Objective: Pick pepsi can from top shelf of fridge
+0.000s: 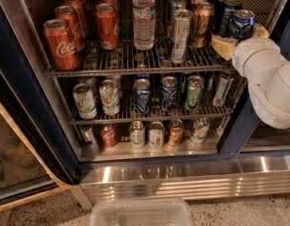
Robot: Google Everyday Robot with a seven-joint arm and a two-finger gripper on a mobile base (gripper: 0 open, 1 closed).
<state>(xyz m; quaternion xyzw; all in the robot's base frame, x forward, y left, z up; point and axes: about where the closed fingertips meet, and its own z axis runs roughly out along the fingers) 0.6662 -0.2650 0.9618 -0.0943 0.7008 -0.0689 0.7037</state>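
The pepsi can [243,22], bright blue with a silver lid, stands at the right end of the top shelf [135,70] of the fridge [182,179]. My gripper [242,37] reaches in from the right on its white arm [272,86]. It is open, with one tan finger [223,46] to the left of the can's lower part and the other to its right. The can's base is hidden behind the wrist.
Red Coke cans [61,44], a water bottle [144,18], a tall silver can [180,29], a brown can [202,25] and navy cans [228,11] share the top shelf. The lower rack [149,117] and fridge floor hold several cans. A clear plastic bin [141,213] sits on the floor; the open door [18,159] is at left.
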